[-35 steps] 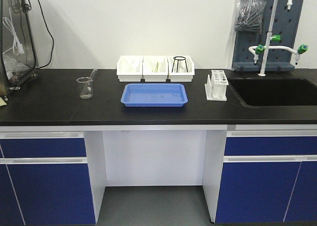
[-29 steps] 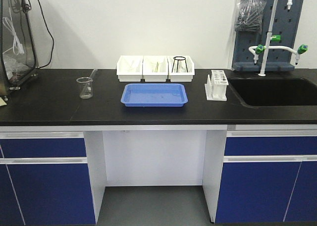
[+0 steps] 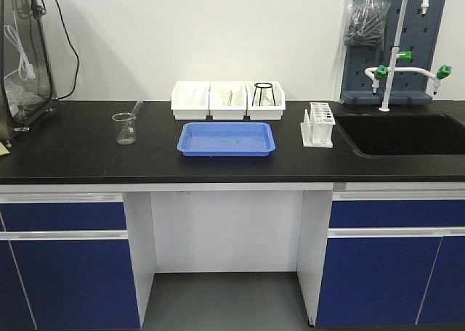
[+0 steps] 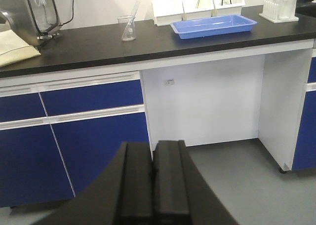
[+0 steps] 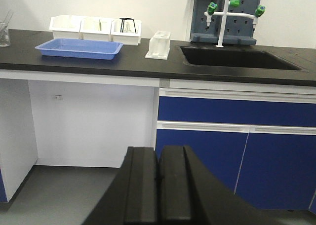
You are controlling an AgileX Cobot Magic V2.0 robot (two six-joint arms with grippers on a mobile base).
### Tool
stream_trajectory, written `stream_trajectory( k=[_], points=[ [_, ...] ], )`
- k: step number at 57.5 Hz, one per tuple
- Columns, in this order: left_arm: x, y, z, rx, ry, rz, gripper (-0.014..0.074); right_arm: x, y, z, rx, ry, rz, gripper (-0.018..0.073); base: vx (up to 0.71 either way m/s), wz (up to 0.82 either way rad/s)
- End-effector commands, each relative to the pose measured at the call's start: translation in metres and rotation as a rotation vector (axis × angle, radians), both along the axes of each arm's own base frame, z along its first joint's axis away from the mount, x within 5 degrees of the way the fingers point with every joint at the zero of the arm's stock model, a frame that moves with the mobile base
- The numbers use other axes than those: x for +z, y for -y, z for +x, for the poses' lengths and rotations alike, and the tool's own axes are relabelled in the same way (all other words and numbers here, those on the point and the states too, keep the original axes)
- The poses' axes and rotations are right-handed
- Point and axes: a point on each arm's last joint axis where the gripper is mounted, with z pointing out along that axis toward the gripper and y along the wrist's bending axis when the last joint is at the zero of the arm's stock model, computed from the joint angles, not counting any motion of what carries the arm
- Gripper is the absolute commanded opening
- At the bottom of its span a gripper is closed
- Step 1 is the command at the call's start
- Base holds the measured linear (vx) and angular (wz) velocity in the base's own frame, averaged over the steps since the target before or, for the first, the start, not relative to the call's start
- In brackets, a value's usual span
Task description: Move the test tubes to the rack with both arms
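Black counter (image 3: pixel 58 149) is seen along a white wall (image 3: pixel 218 33) — the rack (image 3: pixel 318 125) is set right of the blue tray (image 3: pixel 227 139), just beside the sink (image 3: pixel 407 136). Left gripper (image 4: pixel 154 185) and right gripper (image 5: pixel 158 185) are held low, fingers pressed together, nothing gripped.

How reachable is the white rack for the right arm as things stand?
Probably not yet. The right gripper sits low and shut, well back from the counter, while the rack stands on it beside the sink. Nothing blocks the rack's front; distance looks like the obstacle.
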Motion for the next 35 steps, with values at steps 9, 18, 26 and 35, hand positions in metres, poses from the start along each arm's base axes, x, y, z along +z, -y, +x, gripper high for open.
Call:
stream_trajectory(
  k=[9, 18, 26, 35],
  points=[
    [-0.0014, -0.0001, 0.0009, 0.004, 0.062, -0.017, -0.0020, 0.0048, 0.0005, -0.0001, -0.008, 0.082, -0.014, -0.0007, 0.00, 0.00],
    [-0.0014, 0.0000, 0.0009, 0.002, 0.062, -0.017, -0.0020, 0.0048, 0.0005, -0.0001, -0.008, 0.082, -0.014, -0.0007, 0.01, -0.01],
    [-0.0014, 0.0000, 0.0009, 0.002, 0.062, -0.017, -0.0020, 0.0048, 0.0005, -0.0001, -0.008, 0.082, -0.014, -0.0007, 0.03, 0.02],
    [-0.0014, 0.0000, 0.0009, 0.002, 0.062, -0.017, -0.0020, 0.0048, 0.0005, -0.0001, -0.008, 0.082, -0.014, -0.0007, 0.08, 0.04]
  ],
)
